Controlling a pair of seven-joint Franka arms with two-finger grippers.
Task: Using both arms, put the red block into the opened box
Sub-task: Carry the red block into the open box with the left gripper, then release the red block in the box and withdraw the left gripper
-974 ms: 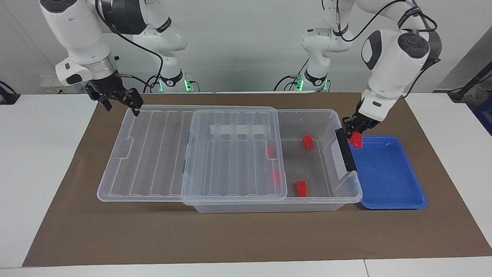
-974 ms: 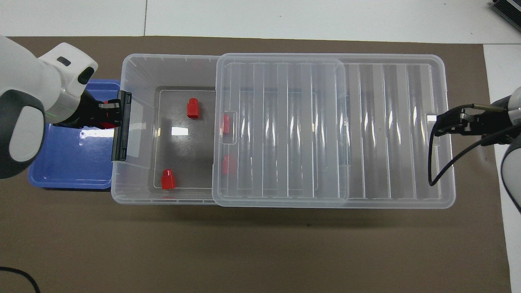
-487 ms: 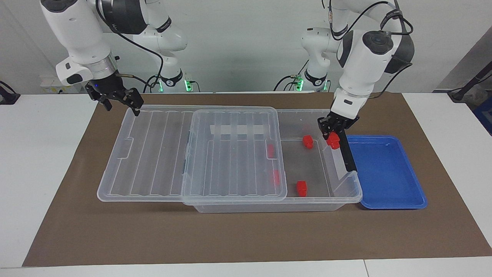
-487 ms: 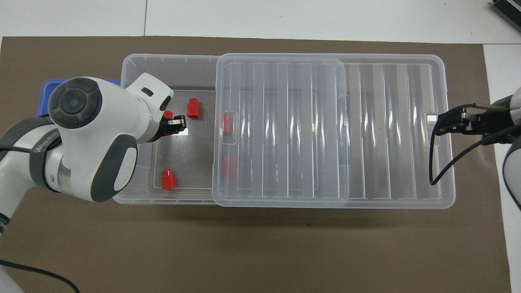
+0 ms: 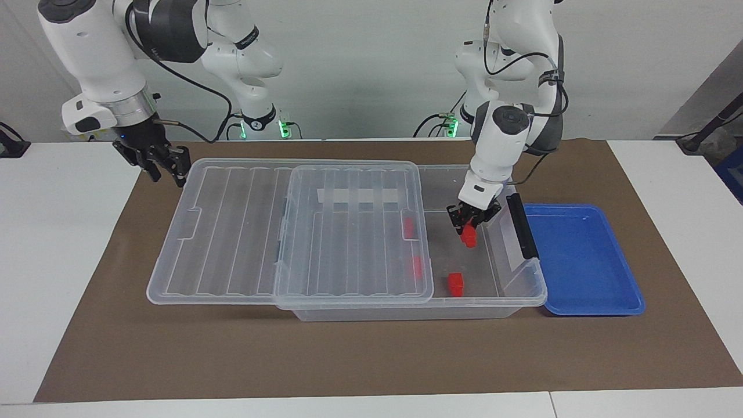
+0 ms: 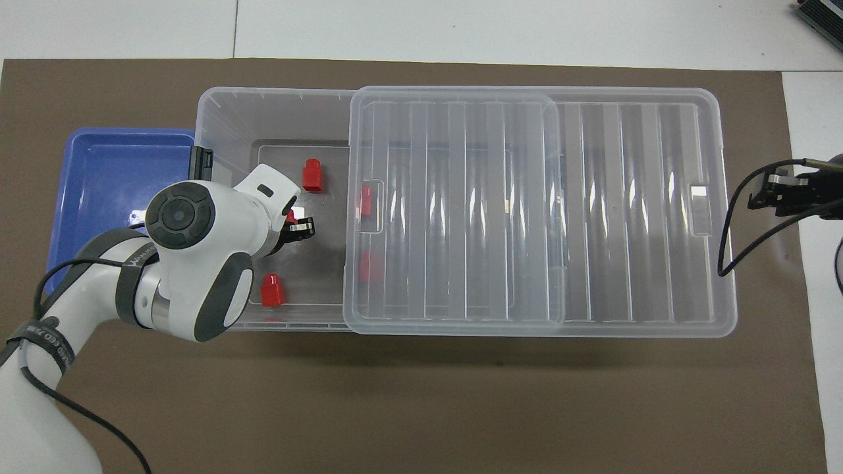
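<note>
**Block over box, release still to come**

Seen from overhead, the box [image 6: 217, 112] stands open at its nine o'clock end, with the lid [image 6: 593, 210] sitting offset toward three. The tray [image 6: 99, 171] lies just beside that open end. The left gripper [image 5: 468, 225] is clenched on the red block [image 5: 469, 238], low over the open bay. Four blocks [image 6: 309, 176] are already inside, so only letting go appears left. The right gripper [image 5: 167, 173] waits off the lid's three o'clock edge; whether it is released or clenched I cannot tell.
</note>
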